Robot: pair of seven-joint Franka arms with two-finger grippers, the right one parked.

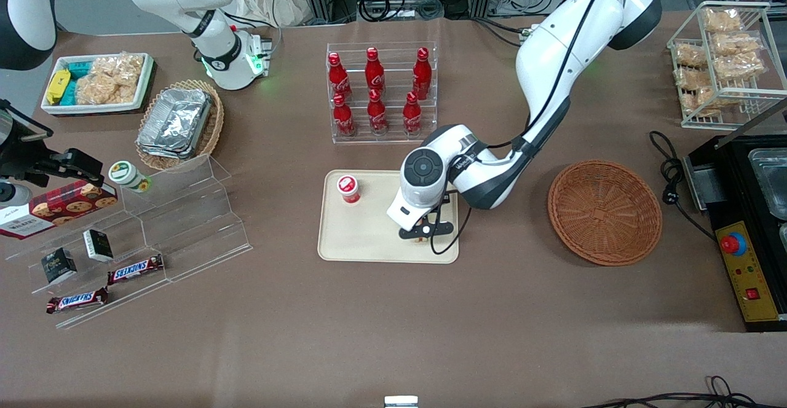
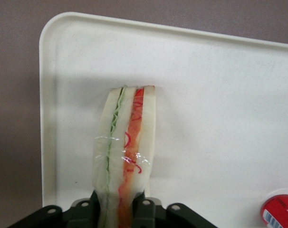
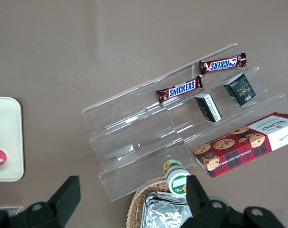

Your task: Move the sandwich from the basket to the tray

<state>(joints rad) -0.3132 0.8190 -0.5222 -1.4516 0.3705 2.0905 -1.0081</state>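
Scanning the front view from its left edge, the first thing near me is the clear stepped shelf with candy bars and small boxes on it, toward the parked arm's end of the table. Farther from the camera than my work stands the rack of red bottles. Then comes the tray, with a small red-capped cup standing on it. My gripper is low over the tray, at the edge nearest the front camera and toward the basket. My fingers are closed on the sandwich, one on each bread face, with the green and red filling stripes running between them. The wedge is wrapped in clear film and stands on its edge; its tip looks to be at the tray's surface, close to a rounded corner, though I cannot tell for sure that it touches. The basket sits well apart from the tray, toward the working arm's end, with no sandwich in it.
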